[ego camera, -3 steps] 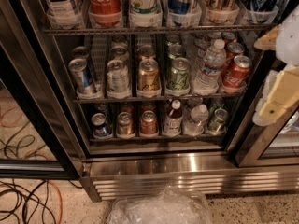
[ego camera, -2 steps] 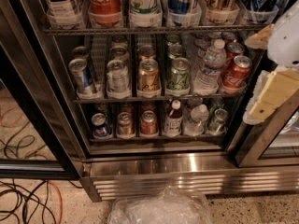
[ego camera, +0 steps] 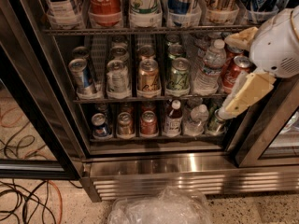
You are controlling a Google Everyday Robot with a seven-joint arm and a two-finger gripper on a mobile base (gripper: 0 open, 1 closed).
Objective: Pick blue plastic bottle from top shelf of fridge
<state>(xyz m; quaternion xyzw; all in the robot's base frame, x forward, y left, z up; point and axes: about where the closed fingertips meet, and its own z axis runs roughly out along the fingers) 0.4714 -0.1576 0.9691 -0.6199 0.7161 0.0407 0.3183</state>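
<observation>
The gripper (ego camera: 247, 93) hovers at the fridge's (ego camera: 154, 164) right (spread wide), well apart from the blue plastic bottle (ego camera: 60, 1).

My gripper (ego camera: 225, 77) is at the right edge of the frame, in the upper half. Its white rounded wrist housing (ego camera: 280, 43) sits at the far right and is partly cut by the frame border. From this housing two cream-coloured fingers (ego camera: 247, 90) reach toward the left. The upper one is short and points left, and the lower one is longer and slants down and to the left. Their tips are well apart, so the jaws stand spread wide. Only this end part of the arm shows.
</observation>
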